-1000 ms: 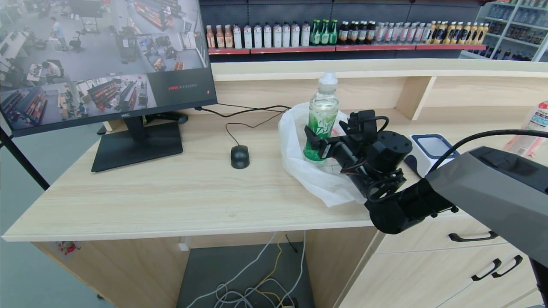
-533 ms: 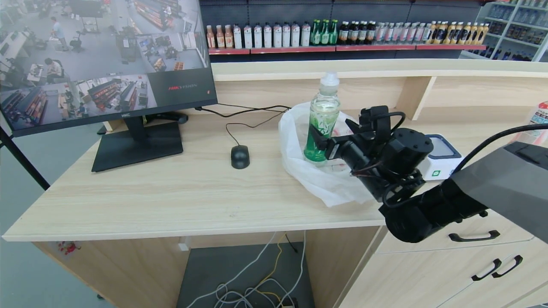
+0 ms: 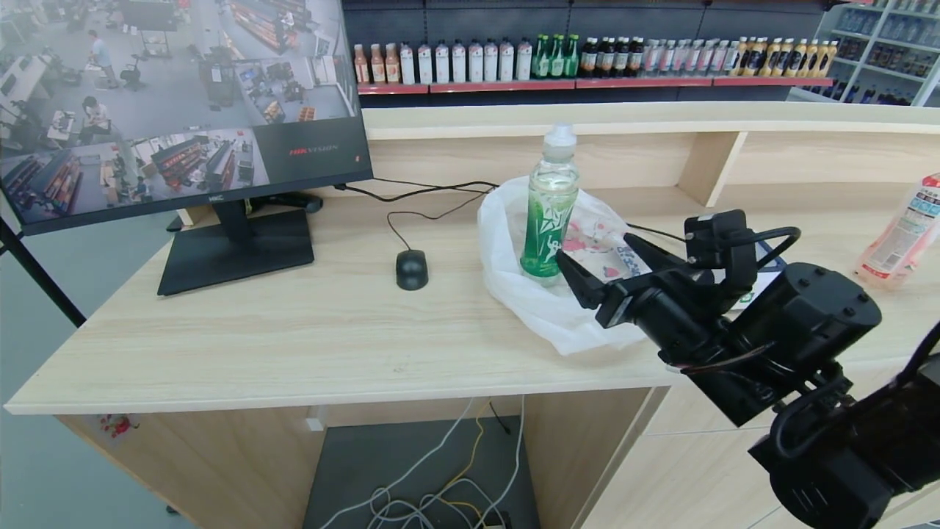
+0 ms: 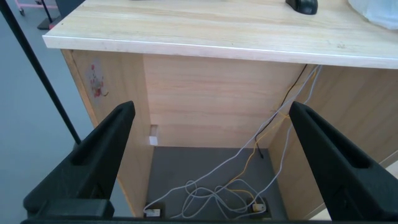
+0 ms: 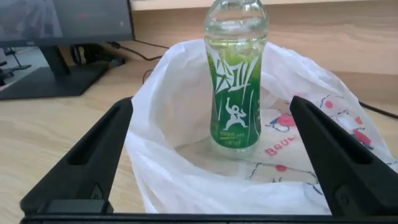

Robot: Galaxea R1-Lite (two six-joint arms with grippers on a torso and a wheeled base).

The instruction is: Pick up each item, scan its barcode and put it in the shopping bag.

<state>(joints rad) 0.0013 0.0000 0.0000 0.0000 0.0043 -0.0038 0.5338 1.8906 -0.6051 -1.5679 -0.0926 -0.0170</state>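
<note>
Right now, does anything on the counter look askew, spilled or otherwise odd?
No spill. The green bottle stands upright in the shopping bag, whose sides stand raised and open around it. The pink bottle at the right end of the counter stands upright too.

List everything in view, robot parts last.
shopping bag: 1, white, on the counter
green bottle: 1, clear with green label, upright in the shopping bag
mouse: 1, black, mid-counter
monitor: 1, black, counter's left end
pink bottle: 1, pink-white, counter's far right
shelf bottles: long row, mixed colours, behind the counter
cables: several, white and yellow, under the counter
right gripper: 1, black, open, facing the bag
left gripper: 1, black, open, low before the counter
</note>
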